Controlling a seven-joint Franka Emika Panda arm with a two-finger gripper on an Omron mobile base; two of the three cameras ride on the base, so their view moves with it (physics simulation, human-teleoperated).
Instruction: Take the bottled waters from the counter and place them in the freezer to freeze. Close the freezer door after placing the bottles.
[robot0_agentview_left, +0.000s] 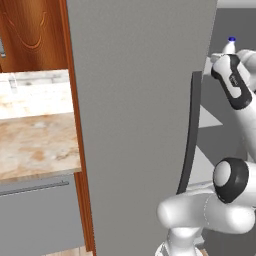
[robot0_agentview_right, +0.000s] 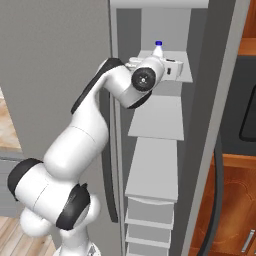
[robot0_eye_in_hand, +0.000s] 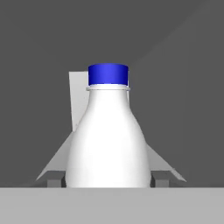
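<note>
The freezer door (robot0_agentview_left: 140, 125) stands swung wide open, its dark bar handle (robot0_agentview_left: 190, 135) on the edge towards me. My gripper (robot0_agentview_right: 162, 59) reaches into the freezer (robot0_agentview_right: 150, 30) at the level of its top shelf (robot0_agentview_right: 182, 75) and is shut on a bottled water (robot0_agentview_right: 158, 48) with a blue cap. In the hand view that white-looking bottle (robot0_eye_in_hand: 108, 135) stands upright between my fingertips (robot0_eye_in_hand: 54, 179), with the grey inner wall behind it. Its blue cap (robot0_agentview_left: 231, 40) peeks above my forearm in the left base view. The marbled counter (robot0_agentview_left: 35, 145) lies left of the open door.
Below the top shelf are lower shelves (robot0_agentview_right: 157, 117) and drawers (robot0_agentview_right: 150, 210). The matching right-hand grey panel (robot0_agentview_right: 220, 100) with its dark handle (robot0_agentview_right: 216, 200) borders the opening. A black microwave (robot0_agentview_right: 248, 100) and wooden cabinets (robot0_agentview_right: 232, 210) lie further right. Grey drawer fronts (robot0_agentview_left: 37, 215) sit under the counter.
</note>
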